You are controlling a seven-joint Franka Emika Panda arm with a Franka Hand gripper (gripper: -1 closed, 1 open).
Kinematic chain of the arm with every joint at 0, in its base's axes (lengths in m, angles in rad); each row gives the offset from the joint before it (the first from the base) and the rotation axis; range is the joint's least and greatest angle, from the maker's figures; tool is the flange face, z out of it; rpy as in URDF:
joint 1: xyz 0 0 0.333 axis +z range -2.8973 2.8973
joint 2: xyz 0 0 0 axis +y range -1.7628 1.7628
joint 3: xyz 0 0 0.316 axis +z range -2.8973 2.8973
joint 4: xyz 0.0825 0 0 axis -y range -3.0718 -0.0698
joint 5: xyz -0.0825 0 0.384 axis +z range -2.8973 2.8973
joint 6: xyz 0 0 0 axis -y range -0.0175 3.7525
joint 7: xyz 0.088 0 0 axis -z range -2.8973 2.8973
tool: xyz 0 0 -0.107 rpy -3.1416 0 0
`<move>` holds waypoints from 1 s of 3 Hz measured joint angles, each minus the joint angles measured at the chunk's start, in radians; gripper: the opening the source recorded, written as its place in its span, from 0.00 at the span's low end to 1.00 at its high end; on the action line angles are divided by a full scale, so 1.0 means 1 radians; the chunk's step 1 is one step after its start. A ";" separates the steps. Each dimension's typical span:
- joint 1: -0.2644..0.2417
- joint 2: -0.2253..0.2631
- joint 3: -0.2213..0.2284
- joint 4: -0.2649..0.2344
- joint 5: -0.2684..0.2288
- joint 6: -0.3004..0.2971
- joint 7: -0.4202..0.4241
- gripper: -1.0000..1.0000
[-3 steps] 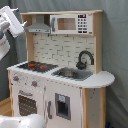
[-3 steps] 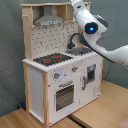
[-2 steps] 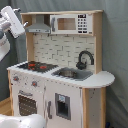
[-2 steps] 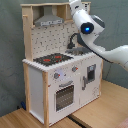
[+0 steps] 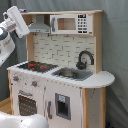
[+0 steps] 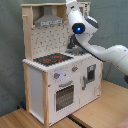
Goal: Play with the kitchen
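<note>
Kitchen tap and gripper in view.

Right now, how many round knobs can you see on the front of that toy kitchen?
2, side by side on the kitchen front under the hob: one knob toward the second exterior view's left, the other to its right. Others may be hidden.
</note>
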 joint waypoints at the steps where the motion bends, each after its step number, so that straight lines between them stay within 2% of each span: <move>1: -0.060 0.002 0.000 0.024 0.004 -0.026 0.084 1.00; 2: -0.095 0.002 0.025 0.028 0.005 -0.062 0.169 1.00; 3: -0.136 0.003 0.076 0.038 0.037 -0.090 0.224 1.00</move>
